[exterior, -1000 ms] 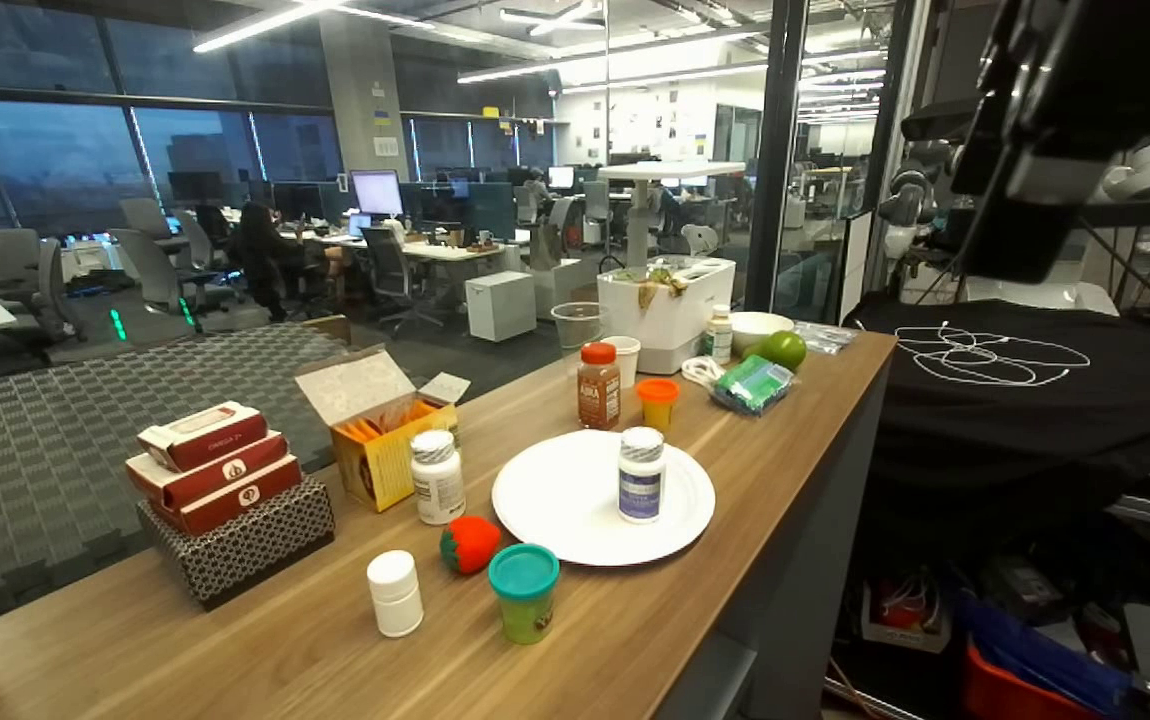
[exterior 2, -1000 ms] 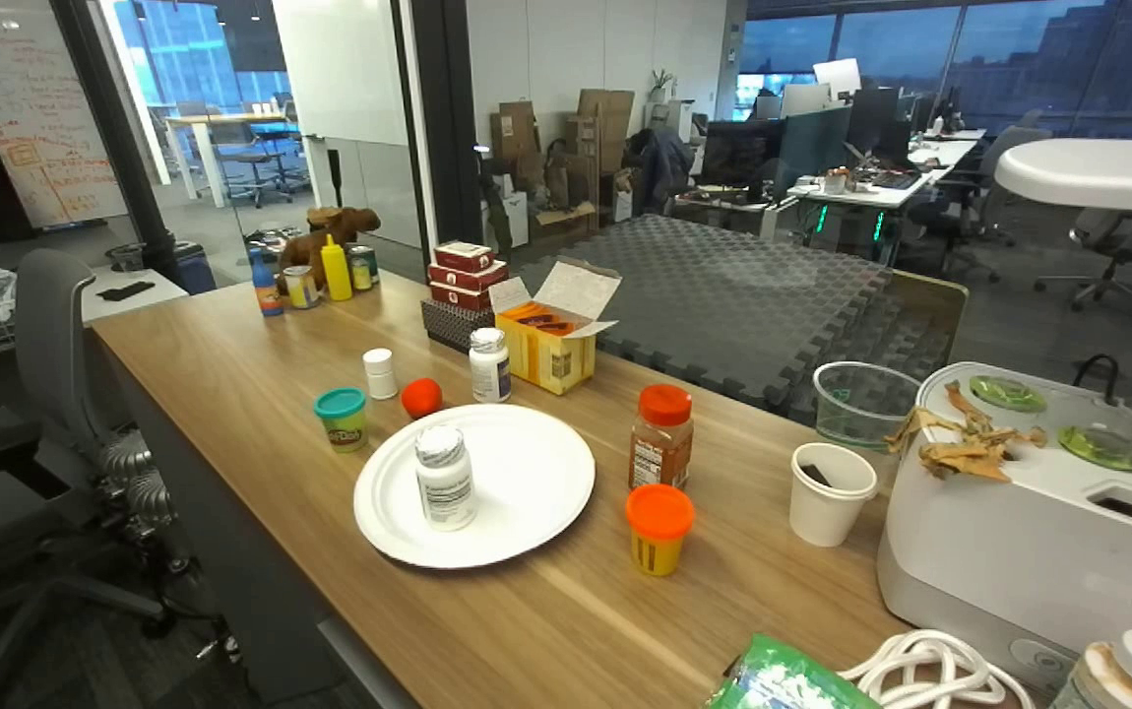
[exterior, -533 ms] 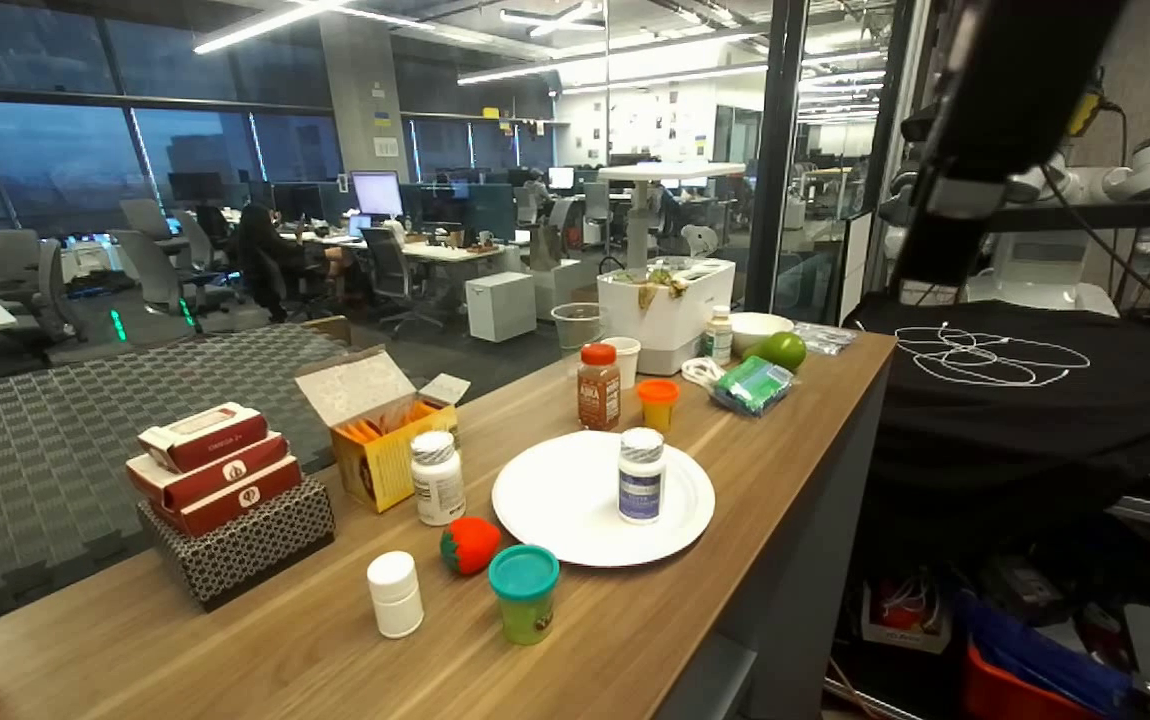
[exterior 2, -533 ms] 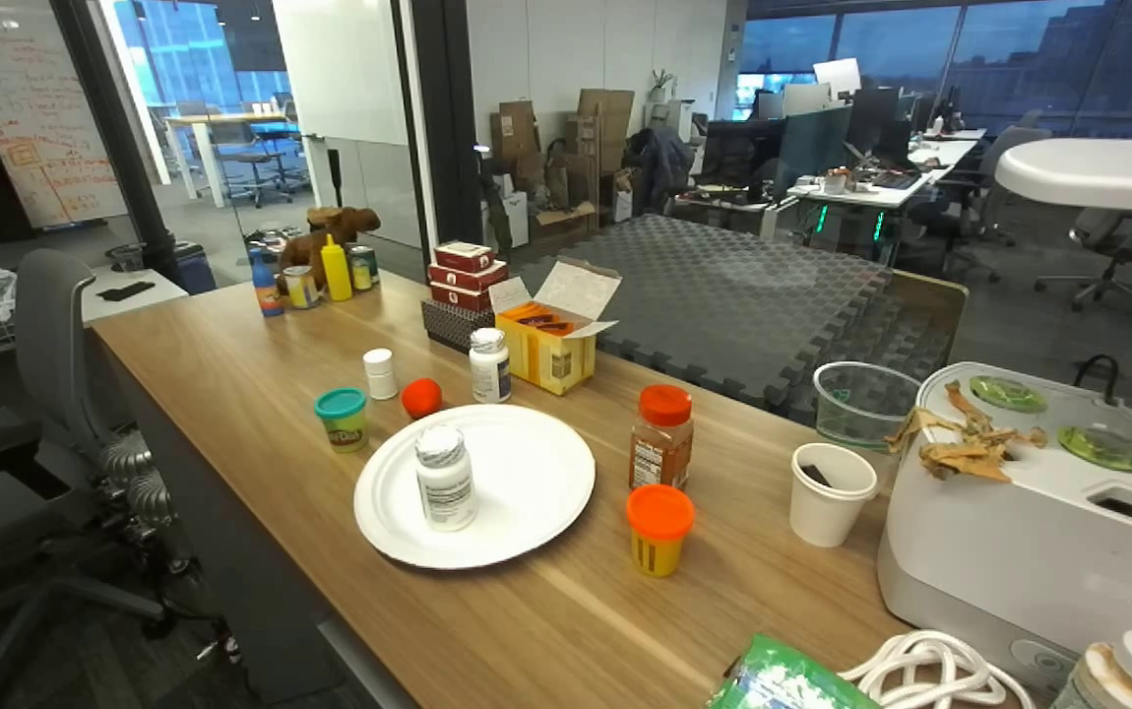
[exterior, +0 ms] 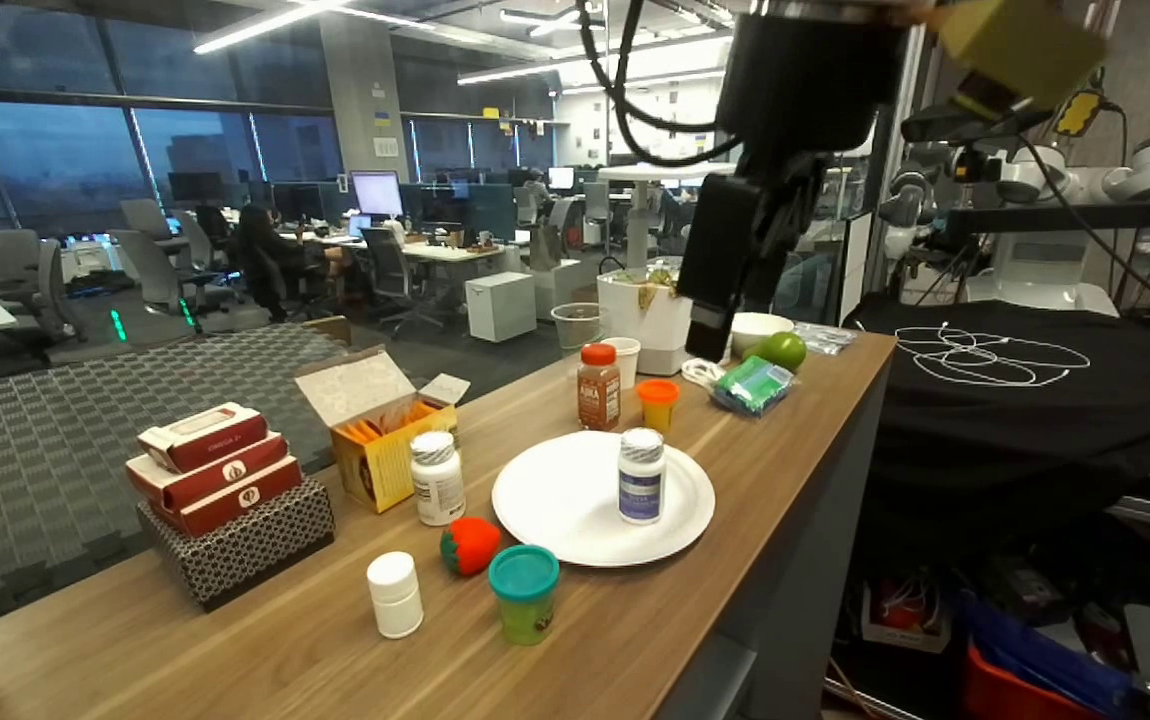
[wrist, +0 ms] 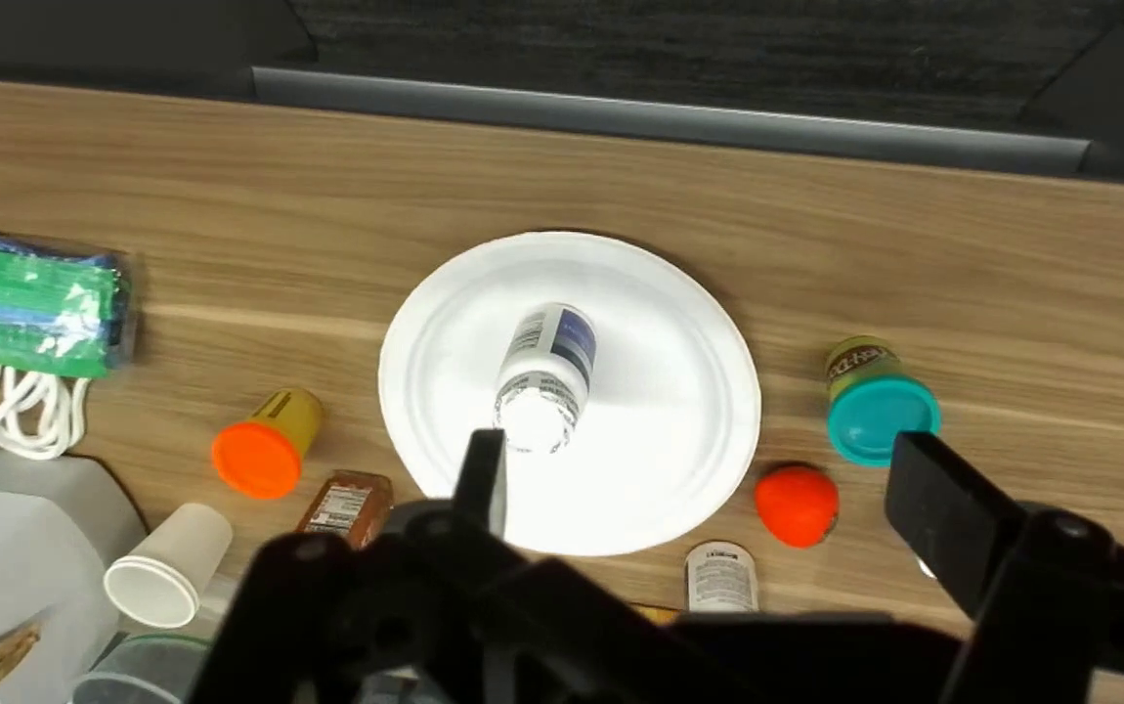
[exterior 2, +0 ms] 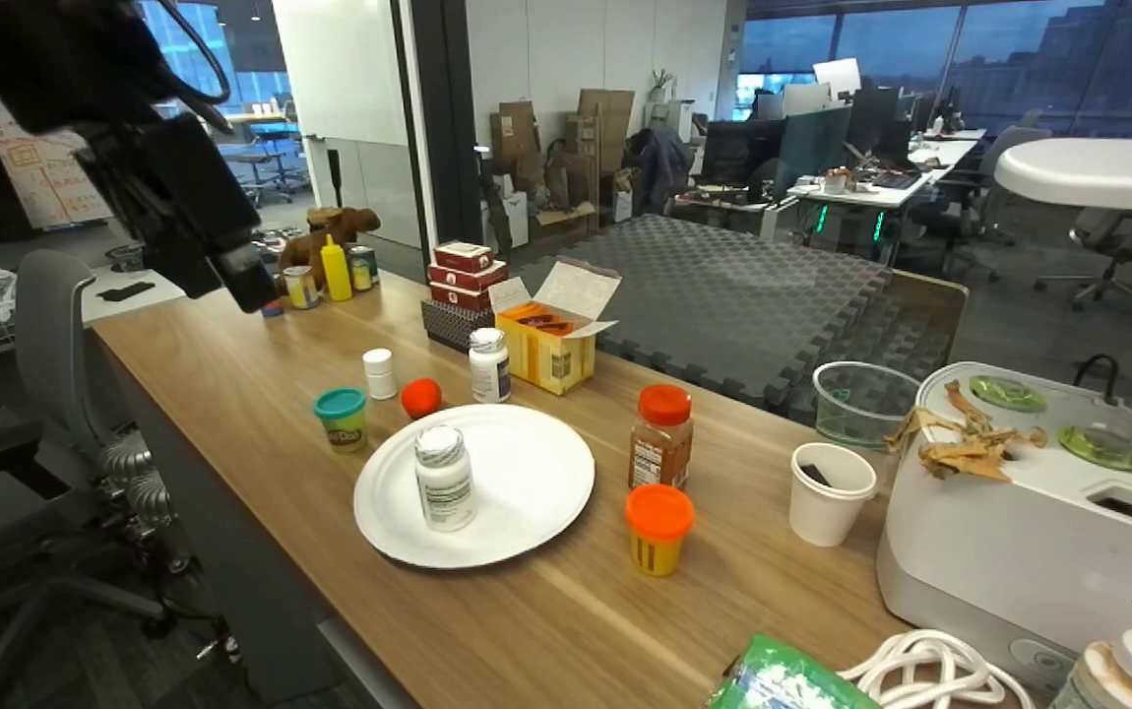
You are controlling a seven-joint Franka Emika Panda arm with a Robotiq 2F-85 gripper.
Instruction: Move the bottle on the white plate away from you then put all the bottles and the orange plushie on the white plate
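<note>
Observing the hand [wrist: 699, 474] up in the air, well above the tabletop [exterior: 285, 650], with fingers wide apart. Finding the white plate [wrist: 665, 411] flat on the tabletop and, upright on it and off its centre, the white bottle with a blue label [exterior: 641, 490]. Noting the orange plushie [exterior: 470, 546] off the plate, just beside its rim, between a second white bottle [exterior: 437, 485] and a green tub with a teal lid [exterior: 525, 605]. Spotting a small white bottle [exterior: 396, 600] farther out from the plate, near that plushie and tub. Marking an amber bottle with a red cap [exterior: 599, 395] just beside the plate, near a yellow tub with an orange lid [exterior 2: 659, 537]. Seeing all these bottles and tubs upright. Listing also an open yellow box [exterior: 380, 472] just beside the second white bottle, and red boxes [exterior: 220, 475] stacked on a patterned box [exterior: 260, 550]. Picking out a green packet [wrist: 29, 303] and a white cup [wrist: 176, 562] in the wrist view.
</note>
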